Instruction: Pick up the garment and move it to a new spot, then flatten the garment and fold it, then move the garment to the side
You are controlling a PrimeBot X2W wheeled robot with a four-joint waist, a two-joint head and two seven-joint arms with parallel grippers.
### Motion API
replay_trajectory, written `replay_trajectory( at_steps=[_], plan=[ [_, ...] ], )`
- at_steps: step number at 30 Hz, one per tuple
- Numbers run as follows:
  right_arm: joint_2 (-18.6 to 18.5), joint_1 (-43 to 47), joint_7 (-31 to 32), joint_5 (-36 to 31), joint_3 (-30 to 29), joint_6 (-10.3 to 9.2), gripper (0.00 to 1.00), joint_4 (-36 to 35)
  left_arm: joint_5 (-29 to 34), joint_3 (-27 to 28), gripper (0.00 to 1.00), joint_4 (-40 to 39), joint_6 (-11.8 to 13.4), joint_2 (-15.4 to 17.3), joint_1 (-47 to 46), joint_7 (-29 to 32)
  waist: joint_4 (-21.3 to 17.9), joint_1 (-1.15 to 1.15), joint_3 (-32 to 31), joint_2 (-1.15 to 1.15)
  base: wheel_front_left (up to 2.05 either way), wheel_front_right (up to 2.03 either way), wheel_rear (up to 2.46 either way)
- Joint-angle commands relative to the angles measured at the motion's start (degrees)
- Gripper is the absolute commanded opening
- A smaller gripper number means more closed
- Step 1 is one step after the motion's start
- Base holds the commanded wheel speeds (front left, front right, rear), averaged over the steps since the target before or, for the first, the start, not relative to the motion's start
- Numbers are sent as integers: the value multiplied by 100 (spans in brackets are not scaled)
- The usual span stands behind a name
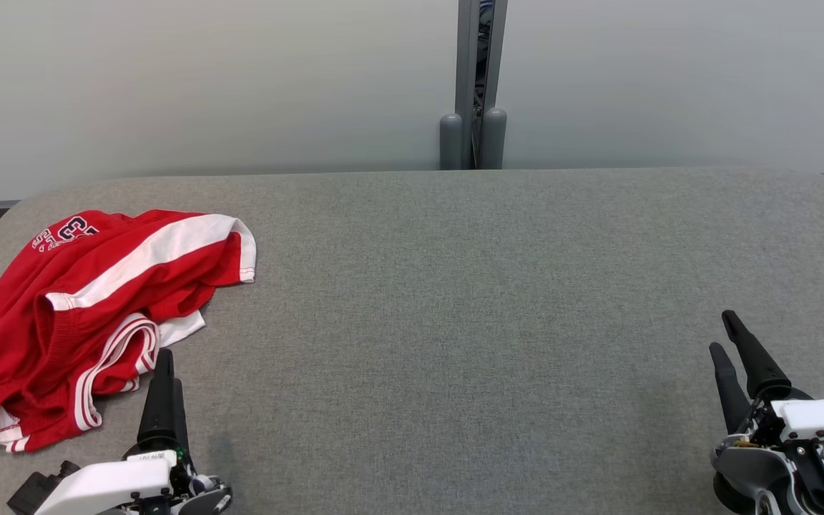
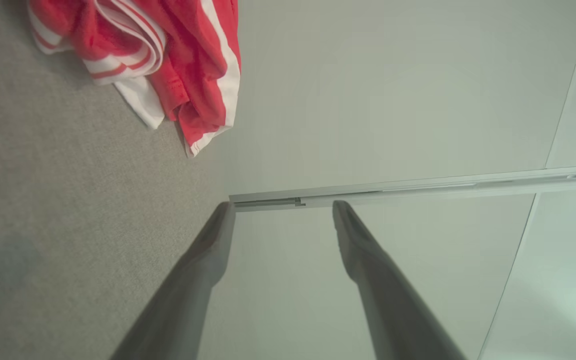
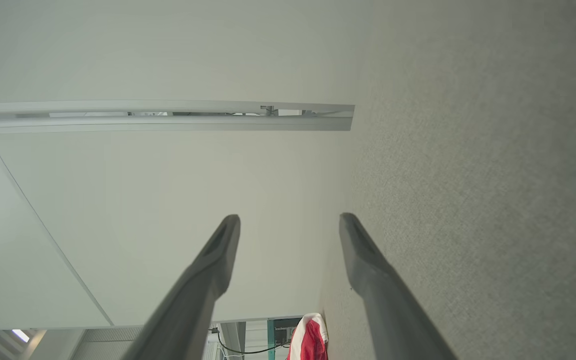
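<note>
head view: garment [image 1: 61,315] clipped by the left edge, its navy lettering [image 1: 65,232] creased, unreadable. left wrist view crops its top, right wrist view its bottom. left claw [image 1: 169,366] fingers overlap in head view, gap hidden. desk [image 1: 455,286] near edge out of frame.

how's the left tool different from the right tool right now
The left tool sits close beside the red and white shorts, not touching them; the right tool is far across the grey table. In the head view the left tool's fingers nearly overlap, the right tool's show a gap. Both are open and empty.
</note>
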Motion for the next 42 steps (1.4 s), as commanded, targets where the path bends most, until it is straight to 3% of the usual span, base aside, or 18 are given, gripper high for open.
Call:
replay_trajectory(
  at_steps=[1, 25, 42],
  plan=[
    [-68, -61, -93, -92, 17, 6, 100, -182, 157, -18, 100, -127, 5, 51, -115, -32, 0, 0, -1, 0, 0, 0, 0],
    [-100, 423, -935, -2499, 226, 8, 100, -1264, 3072, -308, 100, -621, 364, 75, -187, -294, -1, 0, 25, 0, 0, 0, 0],
    [-116, 728, -1417, -4142, 383, 9, 100, -1772, 4912, -328, 100, -619, 475, 104, -72, -442, -17, 0, -8, 0, 0, 0, 0]
  ],
)
